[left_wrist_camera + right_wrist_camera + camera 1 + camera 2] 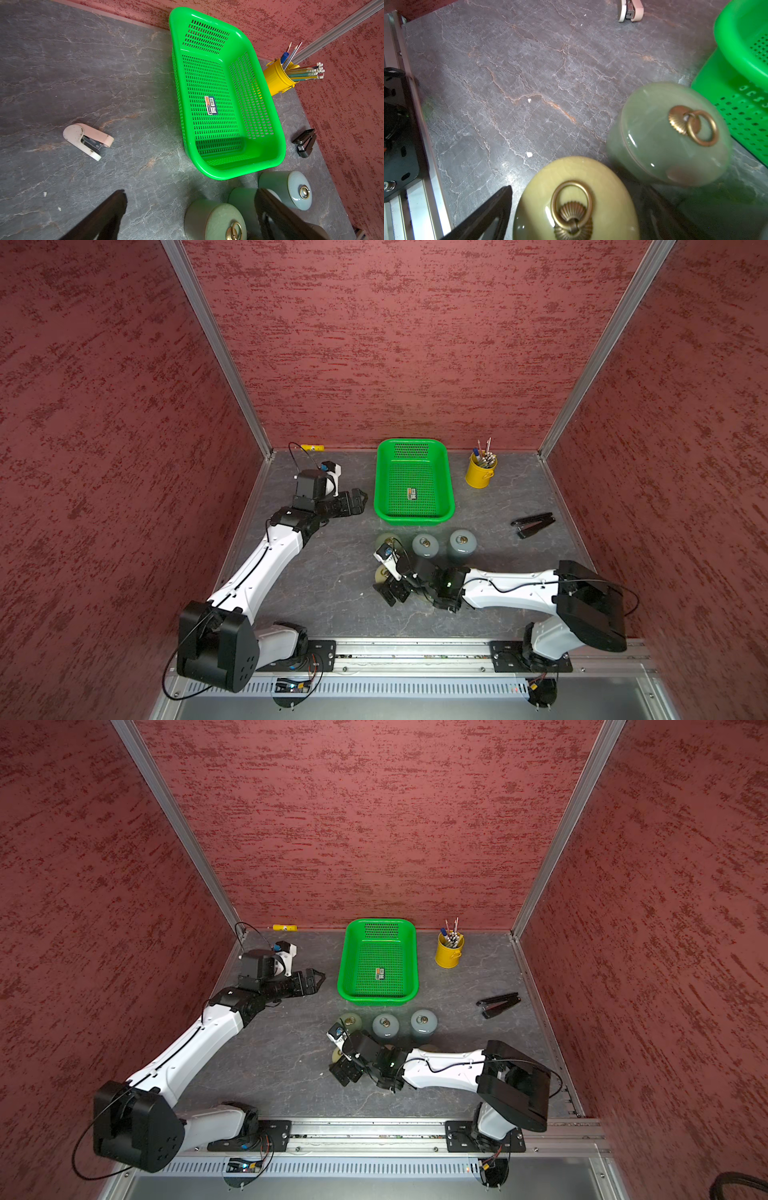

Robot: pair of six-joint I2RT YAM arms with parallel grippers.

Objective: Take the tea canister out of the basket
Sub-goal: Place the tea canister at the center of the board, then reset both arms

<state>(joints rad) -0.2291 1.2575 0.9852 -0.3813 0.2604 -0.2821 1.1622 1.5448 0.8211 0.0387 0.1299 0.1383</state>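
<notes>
Green perforated plastic, rectangular with rounded corners, makes up the basket [411, 519]. It stands at the far middle of the grey marbled table [332, 572], and we find it empty save for a small label [412, 493] on its floor. The task's thing, a glazed olive-yellow canister [575, 207] of ceramic with a brass ring on its lid, is outside the basket, nearer to us than the basket's near left corner. The right gripper [575, 187] straddles it with one black finger on each side. The wrist view is blurred, but the jaws are wide open and stand free of it. The canister rests on the table. Between it and the basket stands a row of similar lidded jars: a pale green canister [387, 539] at the left and two blue-grey canisters [424, 545] to its right. We judge this to be a deliberate set-down line, which puts the removal at or close to its end. The left gripper [360, 501] hangs left of the basket with its jaws wide apart and nothing in them, pointing towards the basket. We judge that it is held clear so the right arm can work unobstructed. A yellow bucket [480, 475] of pencils and a black stapler [534, 524] lie well to the right.
</notes>
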